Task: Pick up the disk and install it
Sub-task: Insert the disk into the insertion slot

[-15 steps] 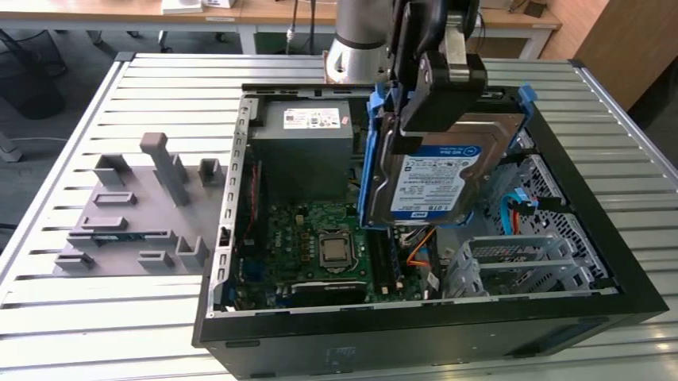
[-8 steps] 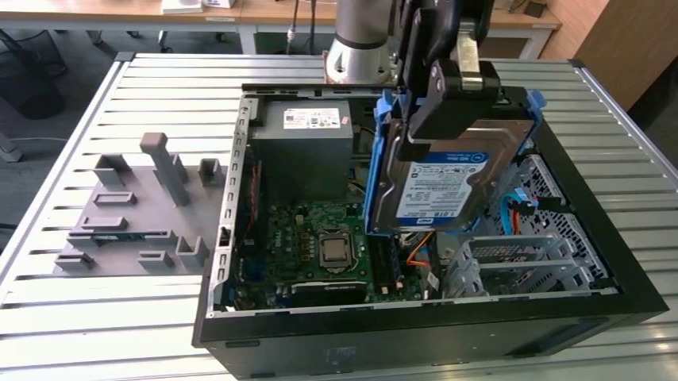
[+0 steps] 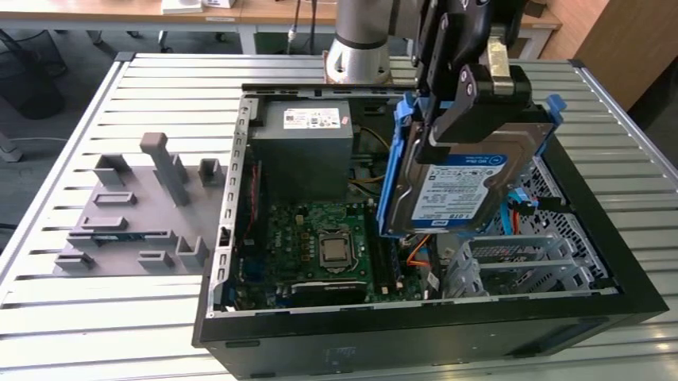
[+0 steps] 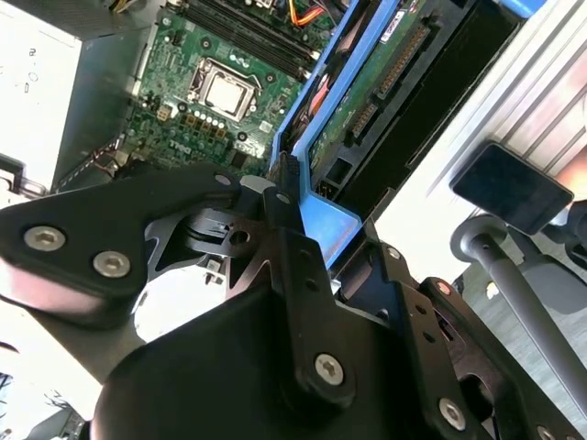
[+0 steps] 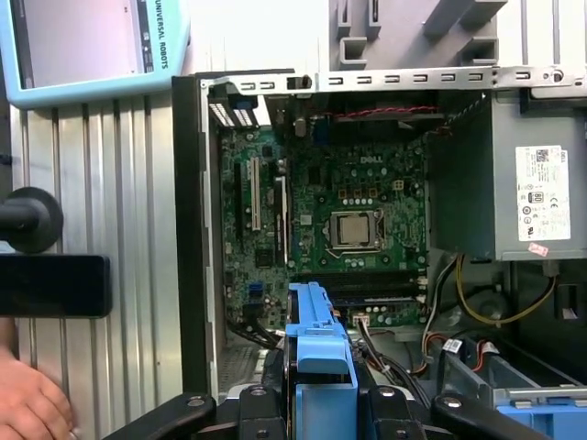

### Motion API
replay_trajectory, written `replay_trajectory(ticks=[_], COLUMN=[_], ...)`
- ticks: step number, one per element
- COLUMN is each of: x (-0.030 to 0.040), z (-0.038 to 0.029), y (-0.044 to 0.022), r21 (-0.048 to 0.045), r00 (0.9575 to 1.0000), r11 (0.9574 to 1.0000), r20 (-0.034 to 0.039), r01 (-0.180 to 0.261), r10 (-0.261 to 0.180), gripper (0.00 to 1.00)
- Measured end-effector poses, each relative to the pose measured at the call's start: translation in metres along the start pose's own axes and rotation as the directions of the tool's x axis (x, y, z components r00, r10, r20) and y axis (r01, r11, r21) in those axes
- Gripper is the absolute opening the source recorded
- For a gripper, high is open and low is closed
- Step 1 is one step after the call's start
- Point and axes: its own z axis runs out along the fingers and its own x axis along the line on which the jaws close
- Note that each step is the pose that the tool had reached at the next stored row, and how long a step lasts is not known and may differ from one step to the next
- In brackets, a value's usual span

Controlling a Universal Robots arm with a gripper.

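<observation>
The disk (image 3: 463, 189), a silver hard drive with a white-and-blue label in a blue rail frame (image 3: 398, 151), hangs tilted above the open computer case (image 3: 424, 317), over its right half in the exterior view. My gripper (image 3: 479, 119) is shut on the disk's upper end, with one black finger (image 3: 463, 111) lying across its labelled face. In the second wrist view the blue frame (image 4: 316, 206) runs away from my fingers (image 4: 282, 215). The first wrist view has the frame's edge (image 5: 318, 353) between the black linkages.
Inside the case lie the green motherboard (image 3: 317, 238), the grey power-supply box (image 3: 302, 147) and a metal drive cage (image 3: 529, 258). A grey moulded fixture (image 3: 138, 214) sits on the slatted table at the exterior view's left. A hand (image 5: 32, 403) and a pendant (image 5: 92, 46) are beside the case.
</observation>
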Motion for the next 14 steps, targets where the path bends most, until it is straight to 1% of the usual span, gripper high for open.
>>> replay_trajectory(ticks=[3,6,8,10,14], x=[0.0024,0.0055,0.0071,0.0079,0.0082], z=[0.0004,0.001,0.0019,0.0031,0.0048], y=[-0.0002,-0.0005,-0.0018,-0.0065,-0.0185], r21=[0.0002,0.0004,0.0004,0.0006,0.0005], r00=[1.0,1.0,1.0,1.0,1.0], r11=[1.0,1.0,1.0,1.0,1.0], r20=[-0.0032,-0.0083,-0.009,-0.0086,-0.0088], r01=[0.0,0.0,0.0,0.0,0.0], r10=[0.0,0.0,0.0,0.0,0.0], gripper=[0.37,0.37,0.37,0.37,0.37])
